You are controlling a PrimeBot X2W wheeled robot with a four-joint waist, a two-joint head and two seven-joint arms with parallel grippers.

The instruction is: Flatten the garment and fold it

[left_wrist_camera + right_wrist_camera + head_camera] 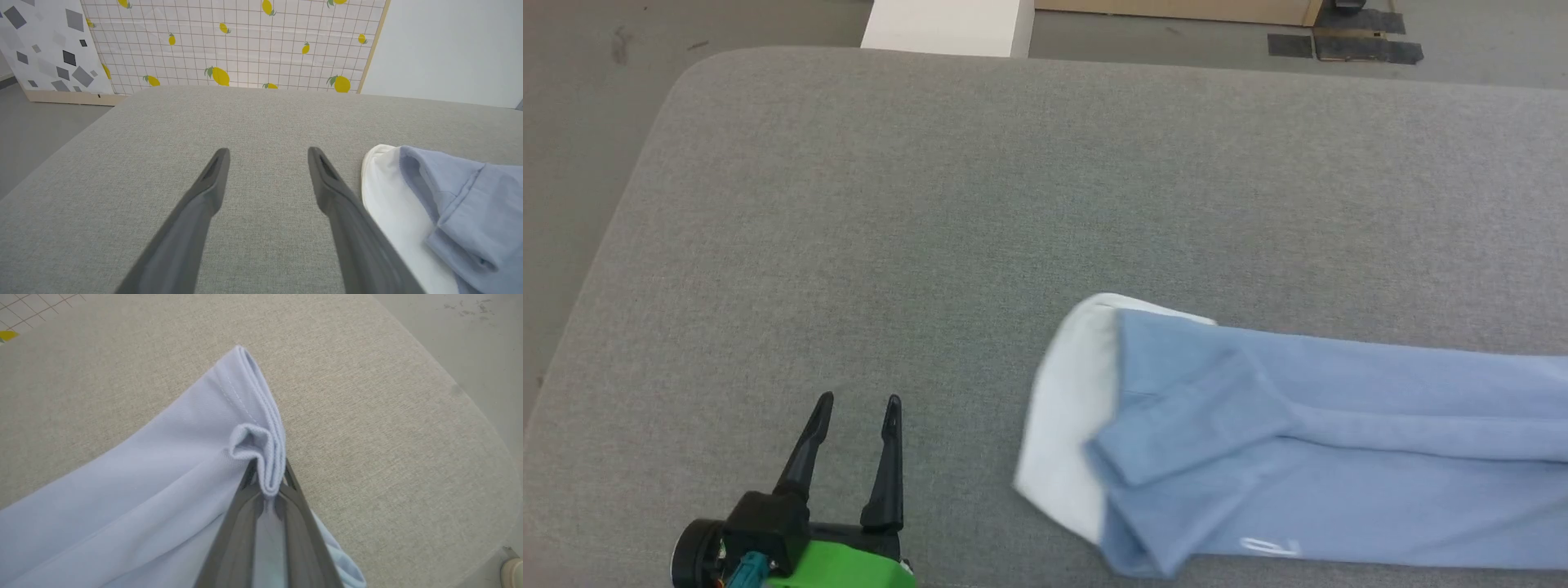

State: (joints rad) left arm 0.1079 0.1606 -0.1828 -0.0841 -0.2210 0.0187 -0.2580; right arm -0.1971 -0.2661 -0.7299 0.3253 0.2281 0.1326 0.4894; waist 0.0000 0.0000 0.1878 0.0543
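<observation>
1. Nearest you in the head view, your left tool (859,398) sits at the lower left over bare counter (890,204), its two dark fingers spread wide and pointing away from you, with nothing between them
2. The left wrist view shows the same left tool (268,151) spread above the grey weave, just beside the collar but apart from it
3. In the right wrist view your right tool (269,475) is pressed together on a bunched, stitched edge of the garment (143,477); the pinched cloth puckers up between the fingertips
4. The garment (1298,425) lies on the near right part of the counter as a long light blue band. Its long axis runs left to right across your view, and the far end passes out of the head view's right edge
5. Its white collar (1066,408) is the left end, pointing toward your left tool. A short sleeve (1192,416) is folded over the body just right of the collar, and a small white logo (1270,547) shows near the near edge
6. The counter is covered in grey woven cloth with rounded corners, and the garment's left part rests on it while your right tool holds the other end up off it
7. Beyond it lies grey floor (588,122), with a white block (947,24), a wooden board (1176,8) and dark mats (1347,41) at the far side
8. Farther off, the left wrist view shows a lemon-printed grid panel (245,41), a panel of grey shapes (49,45) and a pale wall (449,45)
</observation>
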